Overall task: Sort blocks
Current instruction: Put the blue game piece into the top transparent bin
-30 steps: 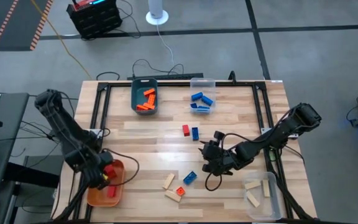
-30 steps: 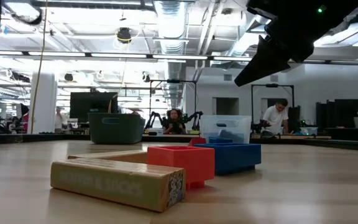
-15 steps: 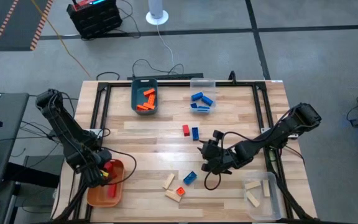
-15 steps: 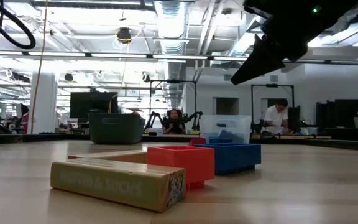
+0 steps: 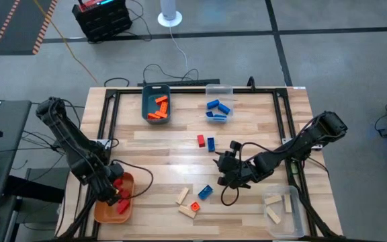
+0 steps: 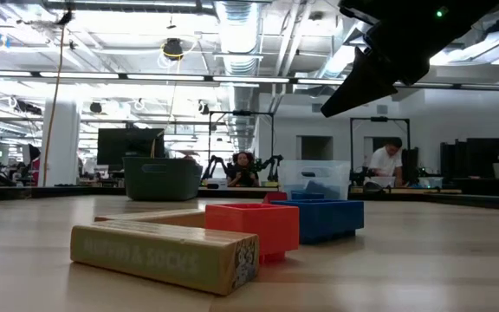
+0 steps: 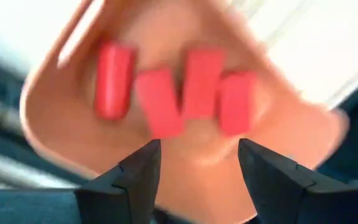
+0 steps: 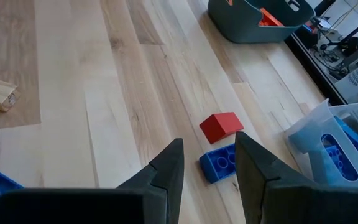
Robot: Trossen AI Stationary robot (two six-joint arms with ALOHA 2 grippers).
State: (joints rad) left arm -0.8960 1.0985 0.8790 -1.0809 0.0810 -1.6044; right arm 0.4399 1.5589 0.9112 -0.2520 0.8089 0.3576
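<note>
High view shows the left end effector [image 5: 115,193] over the shallow orange plastic bin [image 5: 103,212] at the near left corner of the pale wooden counter [image 5: 160,144]; its fingers stand apart and empty above four red rectangular blocks [image 7: 173,93] in that bin. Mid-counter, the right end effector [image 5: 223,176] hovers, fingers parted and empty, near one small red block [image 8: 221,127] and one small blue block [image 8: 220,164] lying just beside each other; loose wooden, orange and blue blocks [image 5: 195,199] lie nearer the front edge.

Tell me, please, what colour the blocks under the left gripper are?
Red blocks; the left wrist view shows them best.
</note>
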